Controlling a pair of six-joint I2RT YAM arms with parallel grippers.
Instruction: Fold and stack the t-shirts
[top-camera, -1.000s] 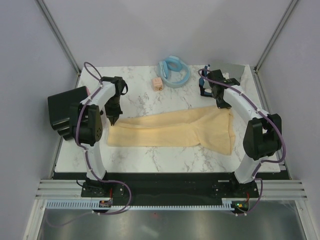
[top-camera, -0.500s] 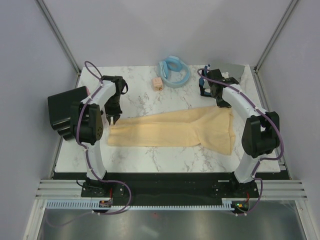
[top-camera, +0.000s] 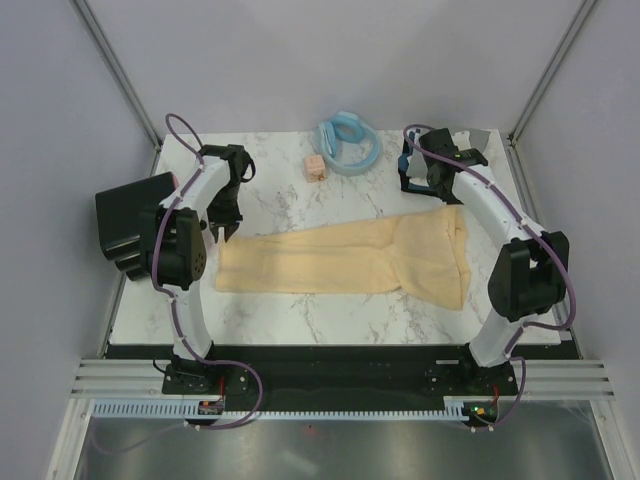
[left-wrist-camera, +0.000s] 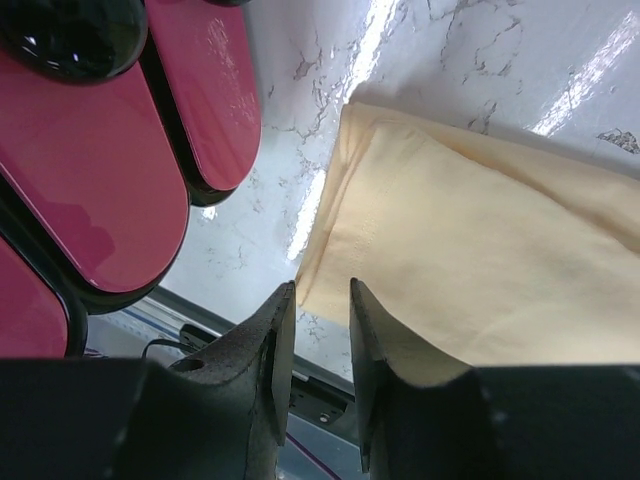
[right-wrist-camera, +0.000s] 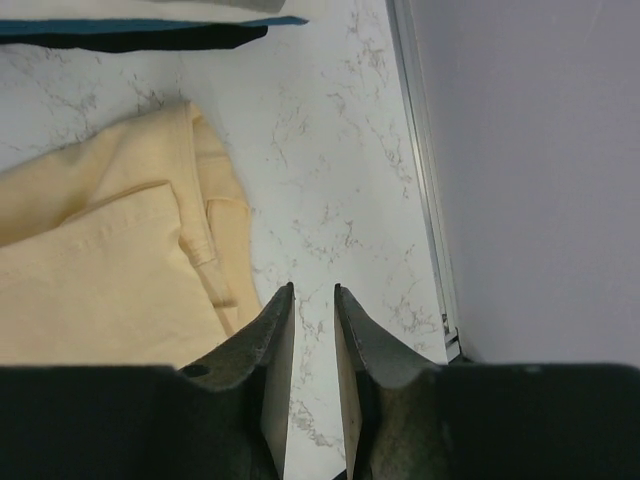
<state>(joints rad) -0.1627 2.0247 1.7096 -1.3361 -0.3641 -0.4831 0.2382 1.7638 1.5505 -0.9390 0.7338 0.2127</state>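
Left gripper (left-wrist-camera: 322, 292): jaws released, empty.
Right gripper (right-wrist-camera: 313, 290): jaws released, empty.
Risk: pale yellow t-shirt (top-camera: 340, 260) lies skewed; pinching one layer could undo the fold.

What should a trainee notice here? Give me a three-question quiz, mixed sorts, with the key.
1. True or false: the left claw grips the yellow t-shirt.
2. What sits beside the blue ring? A) a small pink cube B) a spoon C) a mug
3. Fill in: the right claw, jaws apart and empty, hangs over the bare marble ____.
Key: 1 false, its jaws stand apart with nothing between them; 2 A; 3 table.
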